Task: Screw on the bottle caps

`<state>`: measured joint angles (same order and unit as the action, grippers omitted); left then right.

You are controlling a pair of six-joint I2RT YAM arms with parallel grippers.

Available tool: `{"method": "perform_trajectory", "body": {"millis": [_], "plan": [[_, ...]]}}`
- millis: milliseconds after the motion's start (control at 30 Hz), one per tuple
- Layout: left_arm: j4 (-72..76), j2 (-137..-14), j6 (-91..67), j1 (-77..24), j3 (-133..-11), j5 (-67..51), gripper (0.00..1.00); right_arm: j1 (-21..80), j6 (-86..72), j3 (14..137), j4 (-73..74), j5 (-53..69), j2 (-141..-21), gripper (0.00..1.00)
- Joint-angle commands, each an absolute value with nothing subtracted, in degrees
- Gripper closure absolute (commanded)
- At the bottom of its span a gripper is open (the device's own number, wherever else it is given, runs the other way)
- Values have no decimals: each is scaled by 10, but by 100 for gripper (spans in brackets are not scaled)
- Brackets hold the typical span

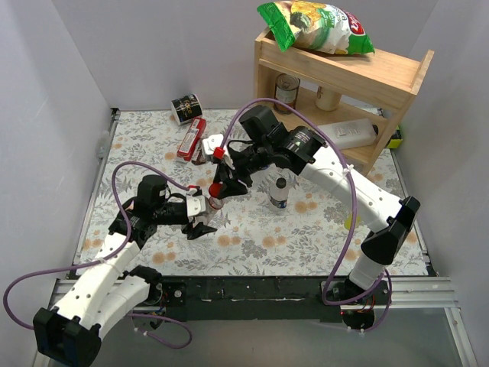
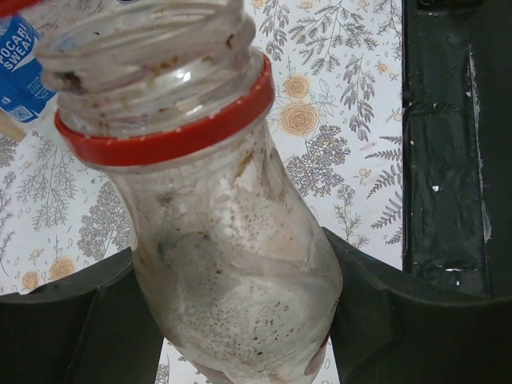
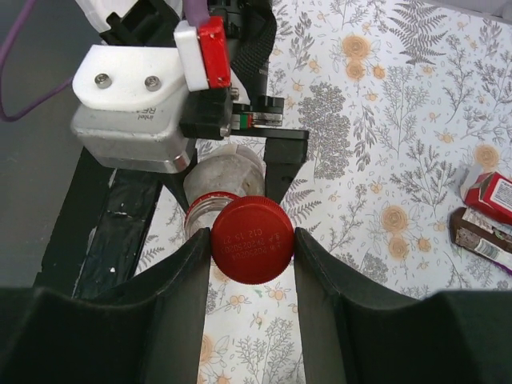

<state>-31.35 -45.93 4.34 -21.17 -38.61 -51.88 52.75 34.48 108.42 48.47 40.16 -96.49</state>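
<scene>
the round red plastic cap (image 3: pixel 252 238), clenched in the right gripper (image 3: pixel 253 268), is held at the clear plastic bottle (image 2: pixel 228 248) grasped by the left gripper (image 2: pixel 240 340); lowering squarely, then turning, is needed.

light: bright, even, from above | shadows: soft, short | focus: bottle (image 2: pixel 232 264) slightly soft near lens

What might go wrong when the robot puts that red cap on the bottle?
The red cap in the right hand sits a bit off the mouth of the bottle, so it may go on crooked or drop. The left hand grips only the bottle's smooth body, so it might slip round when the cap turns.
</scene>
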Motion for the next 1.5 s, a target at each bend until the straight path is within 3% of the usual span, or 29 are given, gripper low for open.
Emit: {"method": "perform_trajectory", "body": {"millis": [0,667,933,1467], "plan": [[-304,-455,26,-215,-407,-531,100,533,344,1112,475,429,-963,61],[-223,-440,-47,-216,-399,-516,100,533,348,1085,491,437,-969,60],[-231,-453,-18,-215,-414,-515,100,534,379,1116,569,457,-997,60],[-204,-454,-28,-216,-418,-506,100,528,341,1080,523,439,-974,64]]}}
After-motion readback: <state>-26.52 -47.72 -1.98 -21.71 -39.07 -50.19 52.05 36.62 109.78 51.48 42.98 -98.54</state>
